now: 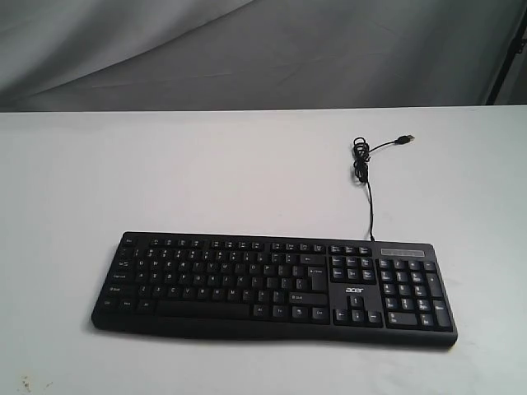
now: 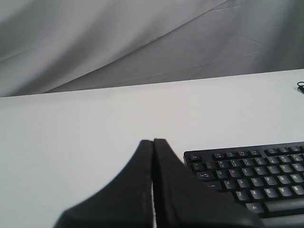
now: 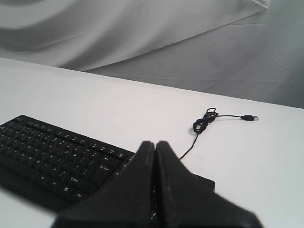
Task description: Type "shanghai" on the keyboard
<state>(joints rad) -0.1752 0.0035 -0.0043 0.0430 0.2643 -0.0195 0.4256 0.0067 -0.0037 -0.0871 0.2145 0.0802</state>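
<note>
Both grippers hang clenched and empty: the left gripper (image 2: 153,142) and the right gripper (image 3: 155,144) each pinch their fingers into one blunt point. The keyboard (image 1: 276,284) lies on the white table (image 1: 165,181) just ahead of both, with its letter-key end nearest the left tip and its cable (image 1: 368,193) trailing beyond the right. Typing likely opens with "s": the left tip should drop squarely onto that one key, then lift clear. A white "acer" logo (image 1: 353,290) is readable, and so are some of the small key legends.

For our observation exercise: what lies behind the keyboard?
Its black cable, looped partway, ending in a loose USB plug on the white table. Where it joins the keyboard is visible.
</note>
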